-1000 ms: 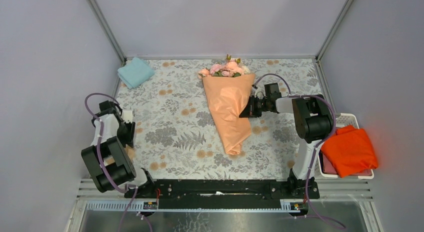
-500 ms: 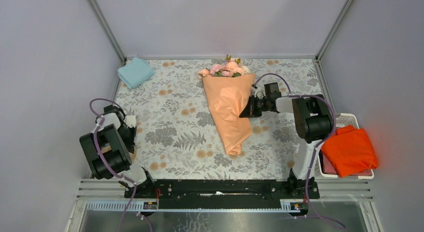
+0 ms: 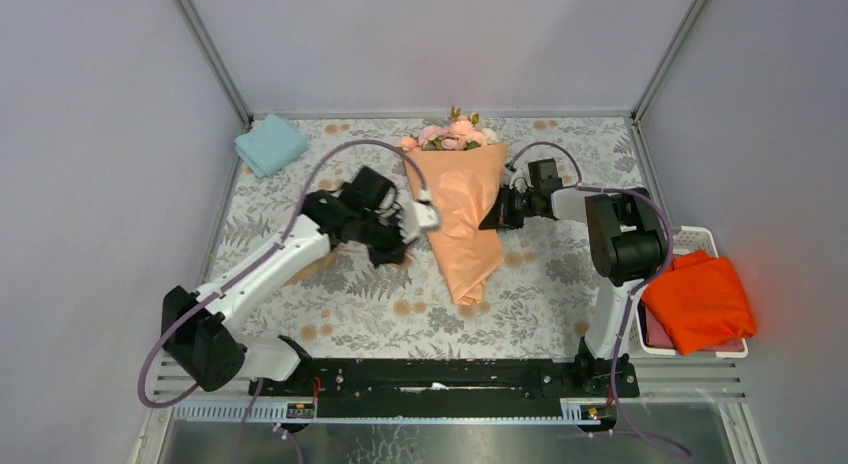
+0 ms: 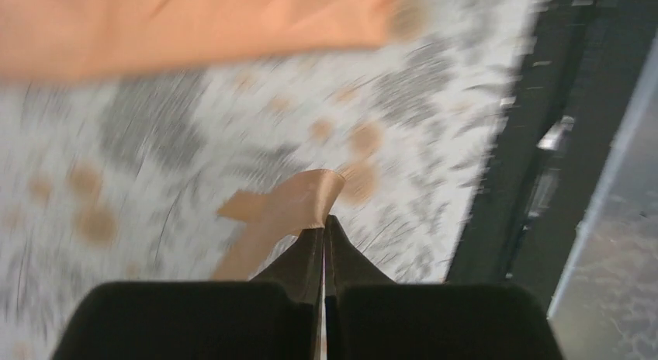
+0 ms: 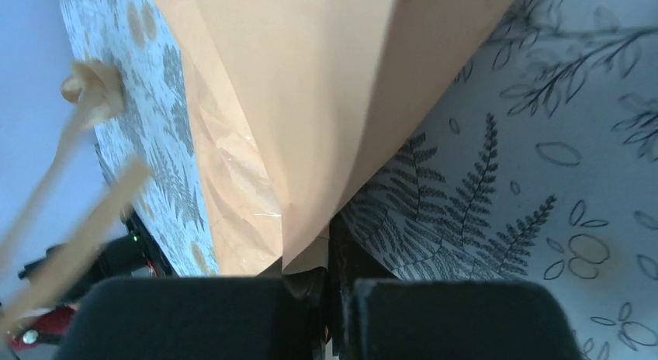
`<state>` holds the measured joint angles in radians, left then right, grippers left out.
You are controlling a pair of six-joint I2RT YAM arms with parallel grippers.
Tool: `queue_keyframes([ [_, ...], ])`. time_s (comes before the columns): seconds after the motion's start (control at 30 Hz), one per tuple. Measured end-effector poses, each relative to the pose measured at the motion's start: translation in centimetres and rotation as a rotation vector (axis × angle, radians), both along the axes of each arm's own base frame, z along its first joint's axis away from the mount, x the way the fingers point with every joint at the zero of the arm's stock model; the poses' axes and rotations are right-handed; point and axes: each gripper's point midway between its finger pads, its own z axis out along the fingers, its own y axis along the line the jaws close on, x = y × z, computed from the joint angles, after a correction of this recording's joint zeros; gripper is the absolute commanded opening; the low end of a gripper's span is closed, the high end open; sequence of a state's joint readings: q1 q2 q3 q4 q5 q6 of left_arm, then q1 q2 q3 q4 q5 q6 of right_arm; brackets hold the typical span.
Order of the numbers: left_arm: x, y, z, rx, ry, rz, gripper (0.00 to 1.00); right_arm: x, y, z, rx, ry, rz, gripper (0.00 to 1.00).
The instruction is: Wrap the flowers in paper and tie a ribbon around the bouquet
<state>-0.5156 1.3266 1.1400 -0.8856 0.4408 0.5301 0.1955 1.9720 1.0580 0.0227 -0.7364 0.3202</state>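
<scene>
From above, my left gripper (image 3: 415,219) sits just beside the paper (image 3: 460,214) around the flowers (image 3: 450,136); its wrist view shows jaws pinching the ribbon (image 4: 287,209) at their very tips, which I fear could slip; the right gripper (image 5: 326,255) view shows jaws clamped on the paper's edge, liable to tear.

Motion blur smears the ribbon (image 4: 285,206), its tail apparently behind the claw (image 4: 323,222).
</scene>
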Motion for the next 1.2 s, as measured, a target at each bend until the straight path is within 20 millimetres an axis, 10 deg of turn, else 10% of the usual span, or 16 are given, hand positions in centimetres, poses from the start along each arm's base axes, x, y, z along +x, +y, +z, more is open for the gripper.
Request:
queue_keyframes([
  [0.33, -11.7, -12.4, -0.1, 0.084, 0.179, -0.590, 0.00, 5.1, 0.2, 4.5, -0.023, -0.069, -0.077, 0.00],
  [0.4, -10.6, -14.2, 2.9, 0.027, 0.143, -0.561, 0.00, 5.4, 0.2, 4.7, -0.027, -0.073, -0.082, 0.00],
  [0.47, -4.8, -15.0, 8.8, -0.091, 0.028, -0.392, 0.00, 5.2, 0.0, 4.4, -0.039, -0.061, -0.088, 0.00],
  [0.57, 10.9, -7.7, 21.0, -0.259, -0.310, 0.114, 0.00, 4.9, -0.1, 4.1, -0.048, -0.045, -0.091, 0.00],
  [0.63, 19.6, 4.4, 29.8, -0.320, -0.589, 0.526, 0.00, 4.8, -0.2, 4.0, -0.051, -0.038, -0.092, 0.00],
  [0.7, 21.7, 16.8, 35.4, -0.291, -0.808, 0.871, 0.00, 4.6, -0.2, 3.8, -0.053, -0.033, -0.092, 0.00],
  [0.73, 20.8, 19.9, 37.0, -0.277, -0.874, 0.957, 0.00, 4.6, -0.2, 3.8, -0.053, -0.030, -0.092, 0.00],
  [1.0, 11.1, 16.6, 44.5, -0.432, -1.044, 0.833, 0.00, 4.5, -0.2, 3.7, -0.052, -0.022, -0.096, 0.00],
  [1.2, 12.0, 16.0, 43.5, -0.440, -1.002, 0.812, 0.00, 4.5, -0.2, 3.7, -0.053, -0.022, -0.096, 0.00],
])
